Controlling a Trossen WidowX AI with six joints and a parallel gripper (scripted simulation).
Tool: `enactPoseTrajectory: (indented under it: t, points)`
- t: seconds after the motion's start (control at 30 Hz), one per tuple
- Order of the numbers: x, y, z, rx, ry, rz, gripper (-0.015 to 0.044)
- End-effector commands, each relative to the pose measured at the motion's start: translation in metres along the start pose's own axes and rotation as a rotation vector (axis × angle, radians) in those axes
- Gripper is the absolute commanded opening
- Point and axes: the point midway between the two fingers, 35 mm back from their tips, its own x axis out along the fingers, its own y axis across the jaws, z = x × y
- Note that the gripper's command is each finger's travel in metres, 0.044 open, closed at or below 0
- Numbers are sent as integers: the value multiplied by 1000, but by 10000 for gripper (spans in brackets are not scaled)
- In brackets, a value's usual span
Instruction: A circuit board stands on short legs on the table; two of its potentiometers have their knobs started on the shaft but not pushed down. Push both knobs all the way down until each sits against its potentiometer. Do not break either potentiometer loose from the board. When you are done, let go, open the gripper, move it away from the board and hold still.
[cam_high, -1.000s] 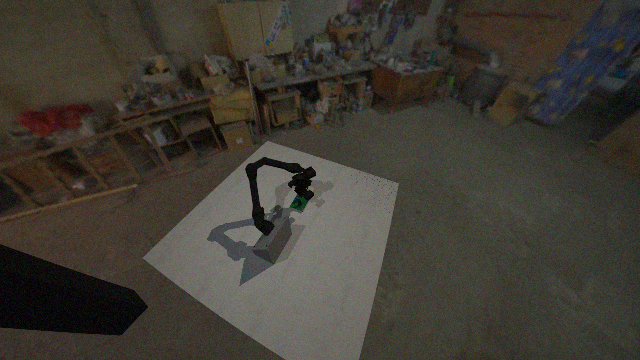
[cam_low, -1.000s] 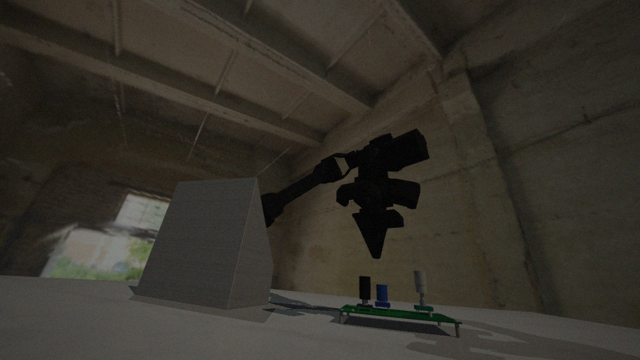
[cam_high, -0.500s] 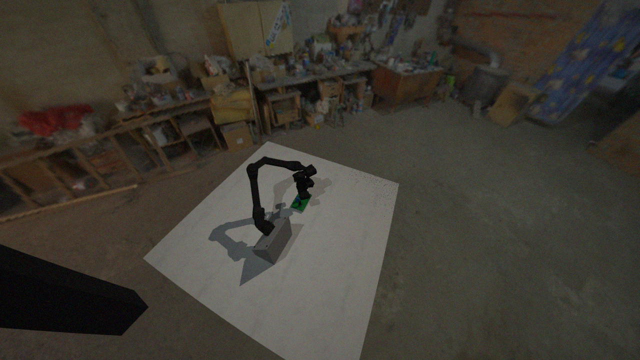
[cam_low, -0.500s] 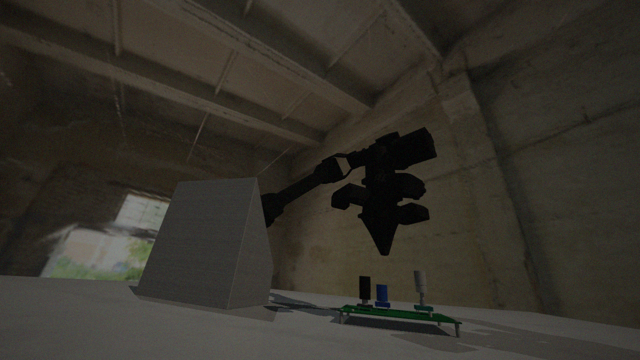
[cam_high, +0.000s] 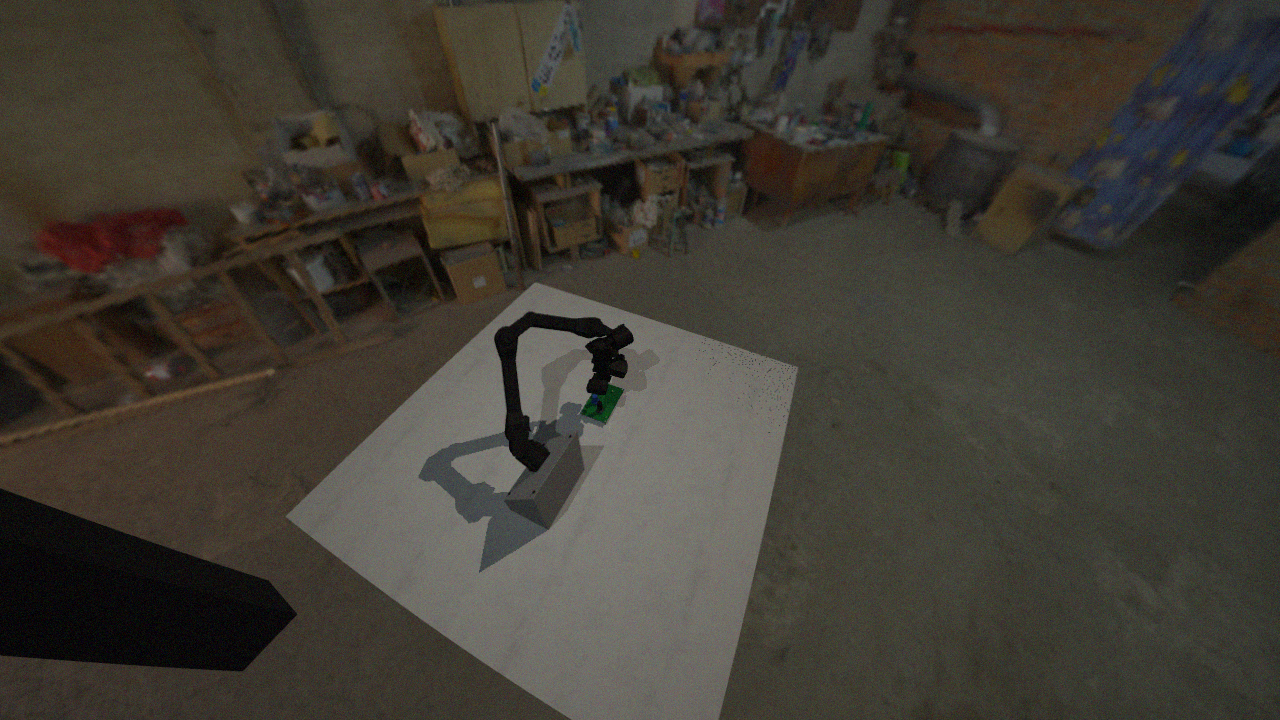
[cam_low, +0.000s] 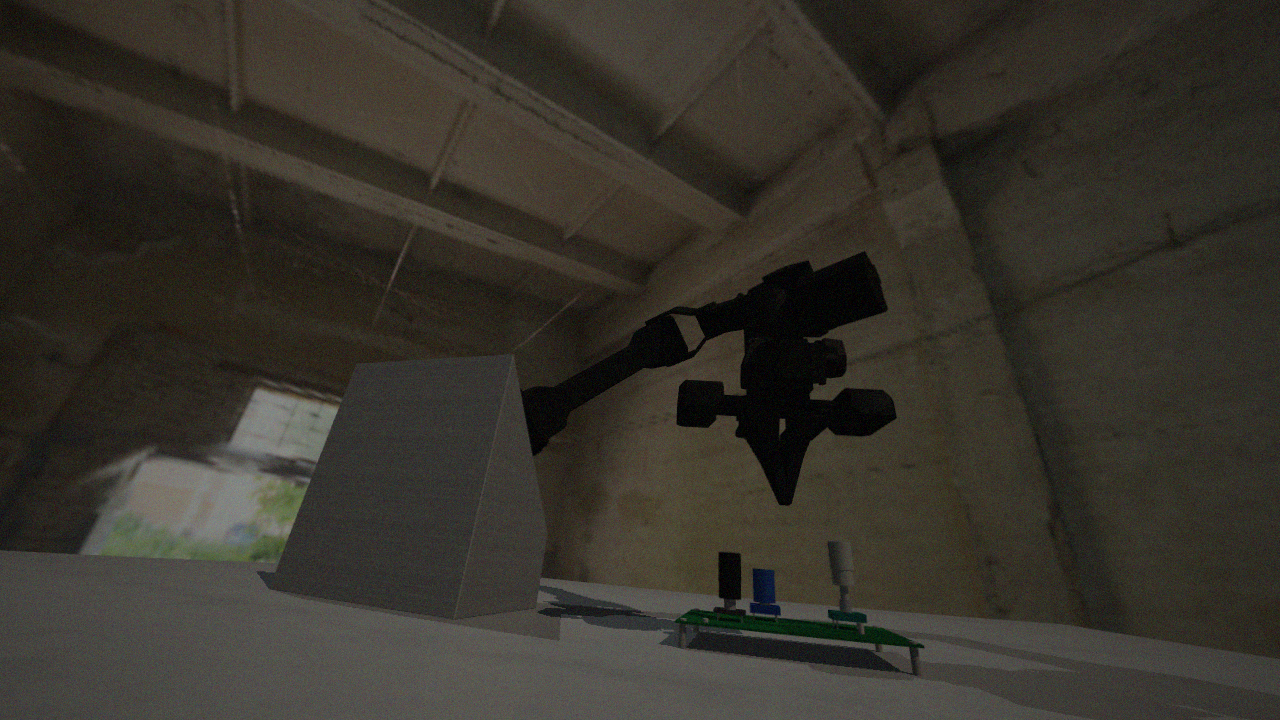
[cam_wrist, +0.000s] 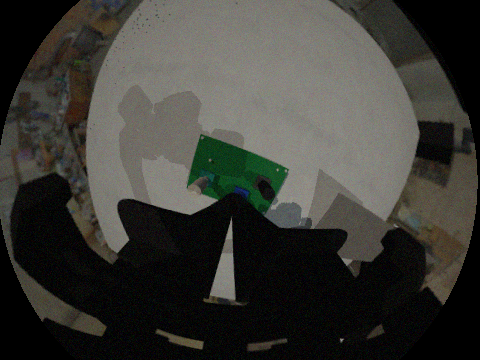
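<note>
The green circuit board (cam_high: 608, 402) (cam_low: 787, 627) (cam_wrist: 235, 152) stands on short legs on the table. A white-grey knob (cam_low: 840, 561) (cam_wrist: 197, 186) stands high on its shaft, with bare shaft showing above its teal potentiometer (cam_low: 846, 616) (cam_wrist: 207, 175). A black knob (cam_low: 729, 574) (cam_wrist: 266, 190) has a short piece of shaft showing below it. A blue knob (cam_low: 763, 585) sits low against its blue potentiometer (cam_low: 765, 608) (cam_wrist: 242, 192). My gripper (cam_low: 785, 501) (cam_wrist: 234, 198) is shut and empty, in the air above the board, between the blue and white-grey knobs in the exterior view. It touches no knob.
The grey wedge-shaped base block (cam_high: 547, 483) (cam_low: 402, 483) (cam_wrist: 352, 227) stands beside the board, at the arm's foot. The white table (cam_high: 662, 537) carries the arm's shadows. A dark beam (cam_high: 125, 600) shows at the lower left of the top view.
</note>
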Motion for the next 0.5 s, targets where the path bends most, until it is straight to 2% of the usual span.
enactPoseTrajectory:
  t: [0.0, 0.47]
  points:
    - [0, 4, 0, 144, 7, -2, 0]
    - [-6, 16, -3, 629, 8, -5, 0]
